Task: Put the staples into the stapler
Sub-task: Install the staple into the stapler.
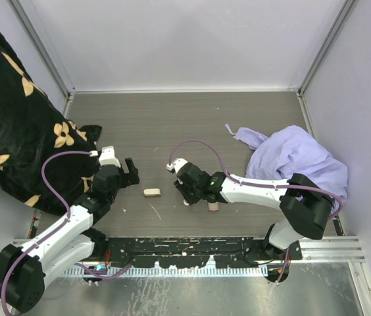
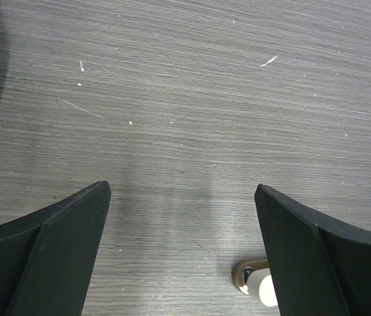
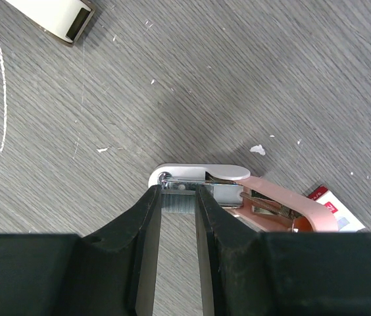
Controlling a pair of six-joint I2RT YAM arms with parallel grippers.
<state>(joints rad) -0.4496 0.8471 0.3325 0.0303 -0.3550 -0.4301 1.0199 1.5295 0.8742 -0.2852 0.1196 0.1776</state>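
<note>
My right gripper (image 3: 179, 197) is shut on a short grey strip of staples (image 3: 179, 203). It holds the strip at the open metal channel of the stapler (image 3: 228, 187), which has a white base and a pink top swung open. A corner of the red-and-white staple box (image 3: 329, 207) shows behind the stapler, mostly hidden by my finger. In the top view the right gripper (image 1: 187, 195) is at the table's middle, with the pink stapler (image 1: 213, 207) mostly hidden under it. My left gripper (image 1: 130, 174) is open and empty over bare table, also in its wrist view (image 2: 182, 191).
A small beige block (image 1: 151, 192) lies between the two grippers and also shows in the right wrist view (image 3: 55, 14). A purple cloth (image 1: 297, 158) lies at the right. A black flowered cloth (image 1: 14, 125) covers the left. Grey walls enclose the table.
</note>
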